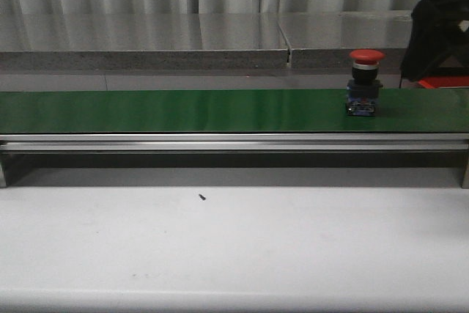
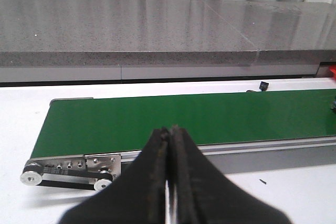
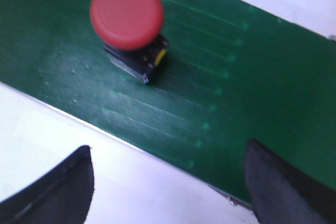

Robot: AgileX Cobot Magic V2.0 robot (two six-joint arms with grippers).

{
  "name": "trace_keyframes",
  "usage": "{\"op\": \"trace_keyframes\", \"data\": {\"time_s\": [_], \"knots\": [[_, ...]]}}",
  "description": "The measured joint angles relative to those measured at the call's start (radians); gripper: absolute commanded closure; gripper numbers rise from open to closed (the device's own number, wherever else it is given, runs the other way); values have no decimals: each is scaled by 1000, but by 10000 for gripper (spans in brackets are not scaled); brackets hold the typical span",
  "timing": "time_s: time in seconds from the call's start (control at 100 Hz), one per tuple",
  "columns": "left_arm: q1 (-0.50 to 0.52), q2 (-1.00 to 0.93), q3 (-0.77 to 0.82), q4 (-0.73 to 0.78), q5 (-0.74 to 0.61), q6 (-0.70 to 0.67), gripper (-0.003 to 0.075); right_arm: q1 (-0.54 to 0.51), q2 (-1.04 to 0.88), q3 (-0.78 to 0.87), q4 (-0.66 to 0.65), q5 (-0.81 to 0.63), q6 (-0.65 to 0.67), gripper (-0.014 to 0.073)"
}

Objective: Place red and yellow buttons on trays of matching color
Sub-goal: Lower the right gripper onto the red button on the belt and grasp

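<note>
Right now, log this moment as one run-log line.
red button: upright on green belt, untouched | right pincer: open, above belt edge near button | left pincer: shut, empty | trays: not identifiable

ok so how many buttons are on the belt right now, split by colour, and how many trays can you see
Red buttons: 1, the red button standing upright on the green belt
Yellow buttons: 0 in view
Trays: 0 clearly in view; a red edge at far right can't be identified
Total: 1 button
</note>
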Motion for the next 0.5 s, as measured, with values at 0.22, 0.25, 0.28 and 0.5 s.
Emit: {"op": "trace_keyframes", "data": {"time_s": [0.22, 0.25, 0.28, 0.5], "knots": [[0, 0, 0, 0, 0, 0, 739, 7, 136, -127, 2, 17, 0, 11], [0, 0, 0, 0, 0, 0, 739, 7, 150, -145, 2, 20, 0, 11], [0, 0, 0, 0, 0, 0, 739, 7, 168, -160, 4, 21, 0, 11], [0, 0, 0, 0, 0, 0, 739, 7, 260, -244, 4, 52, 3, 131]]}}
